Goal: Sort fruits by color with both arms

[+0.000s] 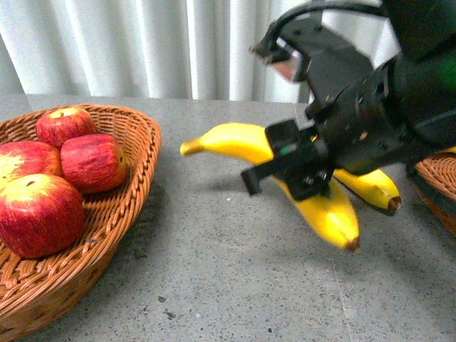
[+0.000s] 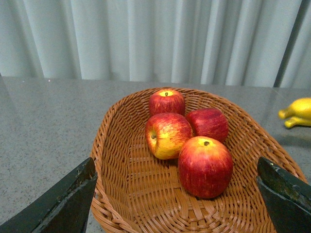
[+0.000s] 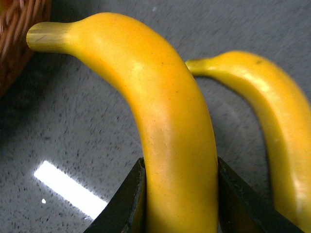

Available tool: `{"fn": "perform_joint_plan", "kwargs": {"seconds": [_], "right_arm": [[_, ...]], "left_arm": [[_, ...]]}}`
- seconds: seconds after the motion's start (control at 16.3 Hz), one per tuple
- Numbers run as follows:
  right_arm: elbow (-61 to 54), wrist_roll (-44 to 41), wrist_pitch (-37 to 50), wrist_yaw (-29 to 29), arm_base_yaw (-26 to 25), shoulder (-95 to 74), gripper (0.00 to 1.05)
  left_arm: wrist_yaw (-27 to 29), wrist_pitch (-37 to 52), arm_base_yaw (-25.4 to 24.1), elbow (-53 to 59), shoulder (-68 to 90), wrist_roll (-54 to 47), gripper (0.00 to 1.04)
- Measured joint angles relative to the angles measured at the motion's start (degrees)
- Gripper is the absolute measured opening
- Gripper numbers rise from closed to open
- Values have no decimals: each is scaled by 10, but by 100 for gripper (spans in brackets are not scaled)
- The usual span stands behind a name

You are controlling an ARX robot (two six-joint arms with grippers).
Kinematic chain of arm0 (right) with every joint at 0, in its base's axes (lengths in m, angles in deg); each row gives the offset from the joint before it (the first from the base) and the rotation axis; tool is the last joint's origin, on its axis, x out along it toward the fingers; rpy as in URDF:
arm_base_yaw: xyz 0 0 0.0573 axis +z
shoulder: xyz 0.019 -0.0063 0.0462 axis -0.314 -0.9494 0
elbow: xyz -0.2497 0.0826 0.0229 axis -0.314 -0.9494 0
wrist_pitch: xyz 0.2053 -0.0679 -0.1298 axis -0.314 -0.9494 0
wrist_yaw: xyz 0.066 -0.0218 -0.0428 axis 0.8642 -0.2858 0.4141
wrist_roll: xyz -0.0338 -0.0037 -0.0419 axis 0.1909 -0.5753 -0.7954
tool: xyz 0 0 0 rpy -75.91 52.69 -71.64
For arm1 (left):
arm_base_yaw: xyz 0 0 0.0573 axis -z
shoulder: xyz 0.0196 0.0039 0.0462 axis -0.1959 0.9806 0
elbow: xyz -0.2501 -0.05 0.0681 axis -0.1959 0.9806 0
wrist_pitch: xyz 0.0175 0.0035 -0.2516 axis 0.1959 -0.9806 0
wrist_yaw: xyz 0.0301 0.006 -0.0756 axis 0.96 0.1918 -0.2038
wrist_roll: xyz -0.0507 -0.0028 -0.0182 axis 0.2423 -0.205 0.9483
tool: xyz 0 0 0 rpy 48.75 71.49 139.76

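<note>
Four apples [image 2: 167, 136], all red, sit together in the wicker basket [image 1: 107, 242] at 9 o'clock; that half of the sort looks done. Left claw [image 2: 177, 199] hangs over them, spread wide, empty. Right claw [image 3: 179, 199] is clamped on one banana [image 1: 228, 140] at mid-length, out over the bench [image 1: 214, 278] between the baskets. Second banana [image 1: 370, 187] lies just beside it, ungripped. Second basket [image 1: 438, 178] shows at 3 o'clock, contents mostly hidden. Judgement: both bananas remain to be placed there. Bench is grey speckled stone, lightly glossy. White pleated curtain [image 1: 142, 43] closes off 12 o'clock.
</note>
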Motion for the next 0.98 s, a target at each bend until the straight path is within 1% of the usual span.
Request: {"fn": "perform_joint_plan", "kwargs": {"seconds": [0.06, 0.18, 0.31, 0.37, 0.43, 0.55, 0.74, 0.86, 0.92, 0.98], "right_arm": [[11, 7, -5, 13, -18, 14, 33], [30, 33, 5, 59, -76, 53, 33], [26, 77, 61, 142, -140, 99, 33], [16, 91, 83, 185, -185, 132, 33], [1, 90, 87, 210, -230, 157, 33], [-50, 46, 83, 233, -330, 188, 33], [-120, -101, 56, 259, -449, 193, 33], [-129, -161, 66, 267, -502, 188, 32], [-131, -182, 51, 268, -520, 188, 32], [-132, -196, 29, 276, -524, 188, 35]], "left_arm": [[0, 0, 0, 0, 0, 0, 98], [0, 0, 0, 0, 0, 0, 98], [0, 0, 0, 0, 0, 0, 98], [0, 0, 0, 0, 0, 0, 98], [0, 0, 0, 0, 0, 0, 98], [0, 0, 0, 0, 0, 0, 98], [0, 0, 0, 0, 0, 0, 98], [0, 0, 0, 0, 0, 0, 98], [0, 0, 0, 0, 0, 0, 98], [0, 0, 0, 0, 0, 0, 98]]}}
